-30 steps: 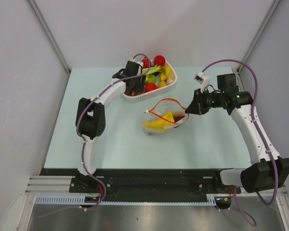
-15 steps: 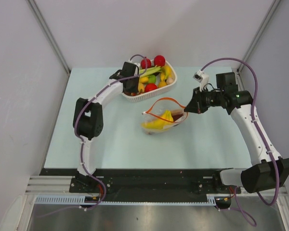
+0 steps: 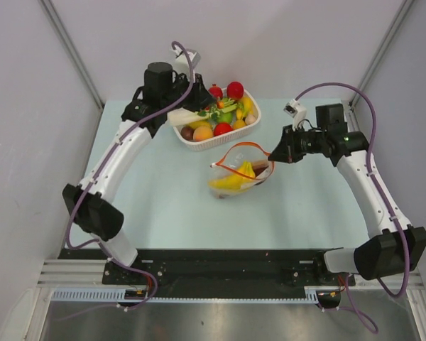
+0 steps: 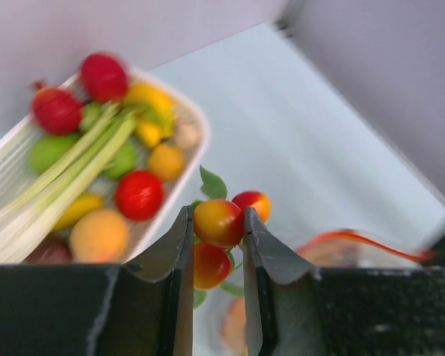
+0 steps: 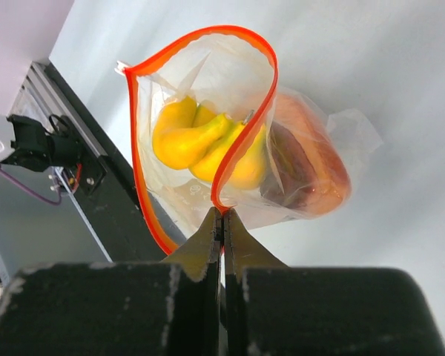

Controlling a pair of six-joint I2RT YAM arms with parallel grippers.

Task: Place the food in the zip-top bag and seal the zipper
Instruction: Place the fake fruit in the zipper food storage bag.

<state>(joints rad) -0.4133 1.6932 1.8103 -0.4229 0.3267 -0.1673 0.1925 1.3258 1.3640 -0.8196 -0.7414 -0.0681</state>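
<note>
My left gripper [image 4: 216, 213] is shut on a cluster of small orange-red tomatoes [image 4: 219, 225] with green leaves and holds it in the air beside the basket; in the top view the left gripper [image 3: 200, 99] is over the basket's left part. The clear zip-top bag [image 3: 240, 172] lies open at the table's middle with the yellow banana bunch [image 5: 199, 139] and the dark purple-brown vegetable [image 5: 309, 169] inside. My right gripper [image 5: 222, 213] is shut on the orange-red zipper [image 5: 202, 33] at the mouth's right end and holds it raised; it also shows in the top view [image 3: 272, 157].
The white slatted basket [image 3: 214, 144] stands behind the bag, holding red, yellow and green toy produce and the green-white leek [image 4: 68, 176]. The bag's mouth edge [image 4: 356, 239] shows at the lower right of the left wrist view. Grey walls enclose the table.
My left arm has risen out of the basket with the tomato cluster in its jaws and swung its wrist back and left. The right gripper still holds the bag's edge.
</note>
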